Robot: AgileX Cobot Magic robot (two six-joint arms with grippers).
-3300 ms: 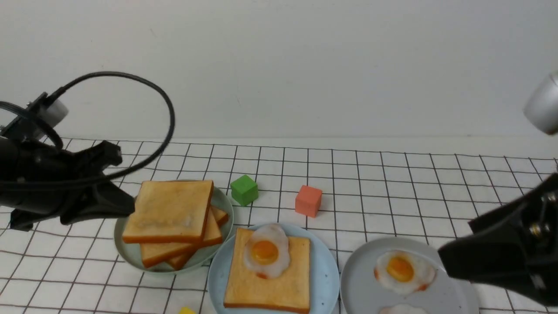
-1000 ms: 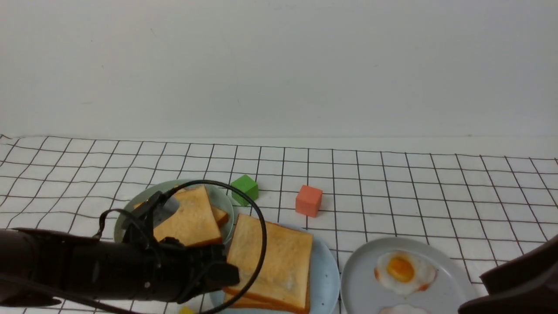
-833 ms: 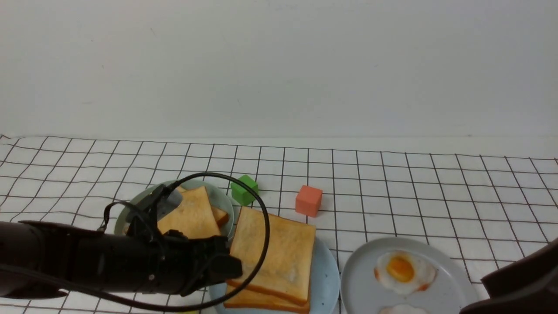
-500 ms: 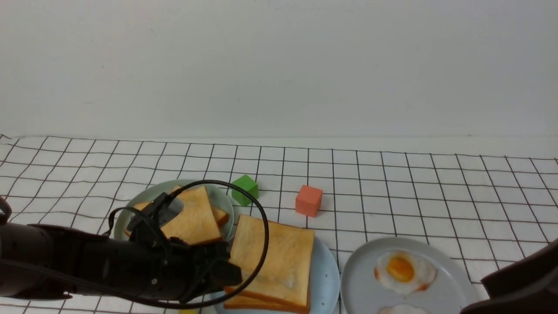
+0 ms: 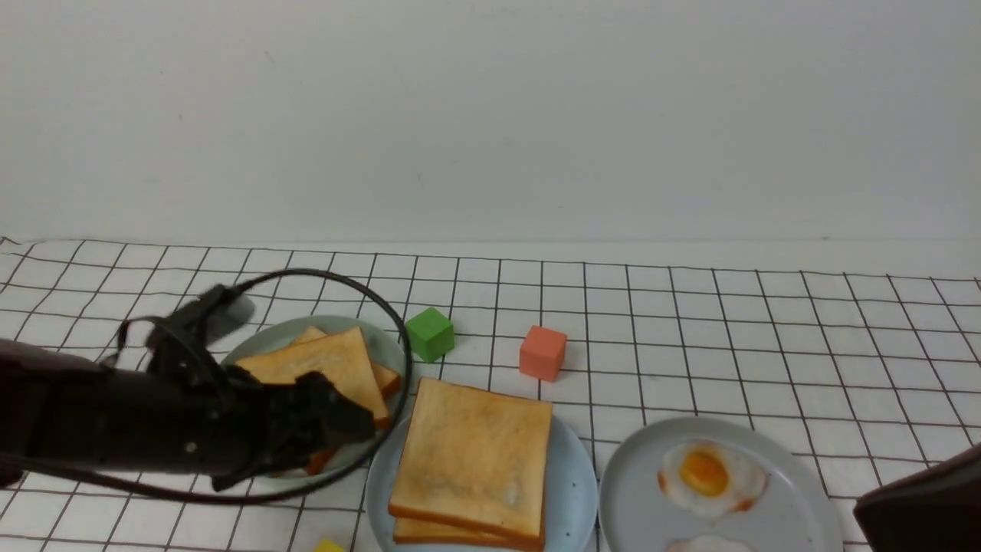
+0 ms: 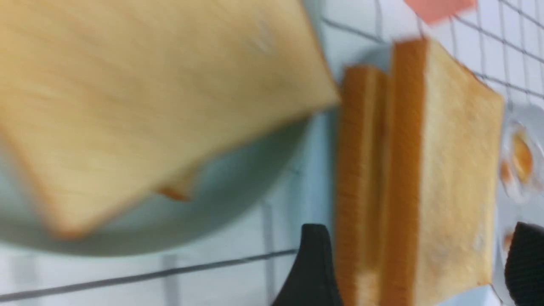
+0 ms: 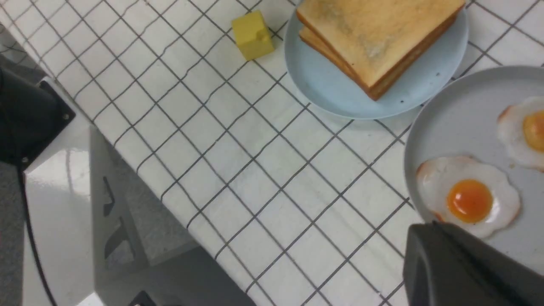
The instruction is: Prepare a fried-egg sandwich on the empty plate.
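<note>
The fried-egg sandwich [image 5: 471, 460] lies on the pale blue plate [image 5: 576, 491], two toast slices stacked, the top one slightly askew. No egg shows between them. My left gripper [image 5: 341, 429] hovers just left of the sandwich, over the edge of the green plate, open and holding nothing. In the left wrist view its black fingers [image 6: 314, 263] stand wide apart with the sandwich [image 6: 425, 170] lying ahead of them. My right gripper [image 7: 429, 231] is shut and empty by the grey plate's near rim. The sandwich [image 7: 378, 38] and blue plate [image 7: 340, 93] show there too.
A sage-green plate [image 5: 268, 345] holds spare toast slices [image 5: 322, 368]. A grey plate [image 5: 636, 491] carries fried eggs [image 5: 709, 475]. A green cube [image 5: 429, 333] and an orange cube [image 5: 542, 353] sit behind the plates. A yellow cube [image 7: 253, 34] lies near the table's front edge.
The left gripper opened, let go of the top toast slice and drew back to the left. The slice now rests on the lower slice. The right gripper sank lower at the right corner.
</note>
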